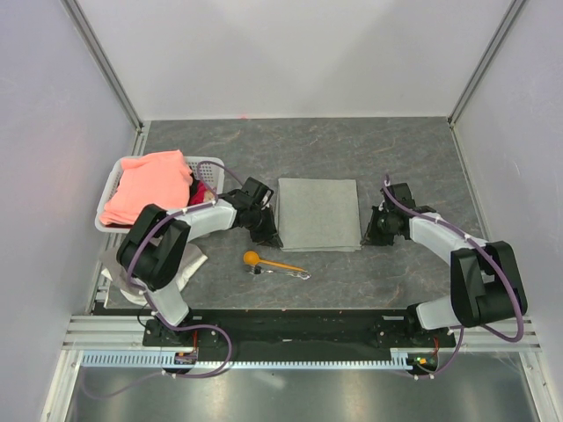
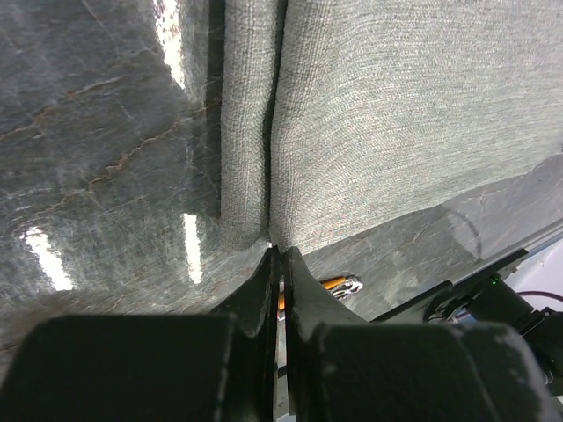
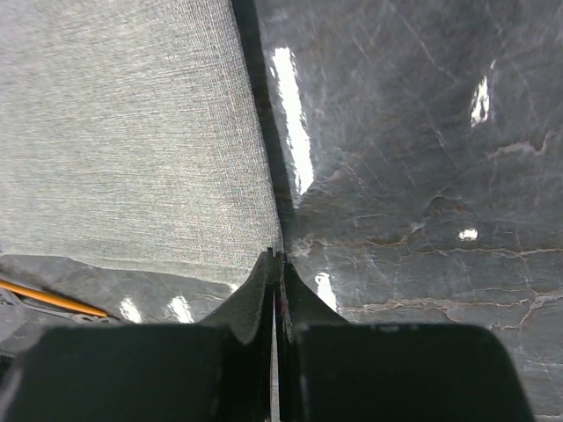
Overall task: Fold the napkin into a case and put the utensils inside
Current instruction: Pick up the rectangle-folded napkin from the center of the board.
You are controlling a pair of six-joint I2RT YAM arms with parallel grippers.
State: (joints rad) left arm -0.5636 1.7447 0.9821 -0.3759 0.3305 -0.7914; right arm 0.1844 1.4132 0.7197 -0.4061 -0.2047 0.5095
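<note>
The light grey napkin (image 1: pixel 318 214) lies flat and square in the middle of the table. My left gripper (image 1: pixel 266 234) is at its near left corner, shut on the napkin (image 2: pixel 396 132), and a raised crease runs up the cloth from the tips (image 2: pixel 281 252). My right gripper (image 1: pixel 370 236) is at the near right corner, jaws shut (image 3: pixel 275 255), with the very corner of the napkin (image 3: pixel 123 132) caught at the tips. The orange spoon (image 1: pixel 264 261) and the silvery fork (image 1: pixel 295 273) lie together just in front of the napkin. No case shows.
A white basket (image 1: pixel 110 189) at the left holds a salmon-pink cloth (image 1: pixel 149 185). A whitish rag (image 1: pixel 192 264) lies by the left arm's base. White walls enclose the table at the left, back and right.
</note>
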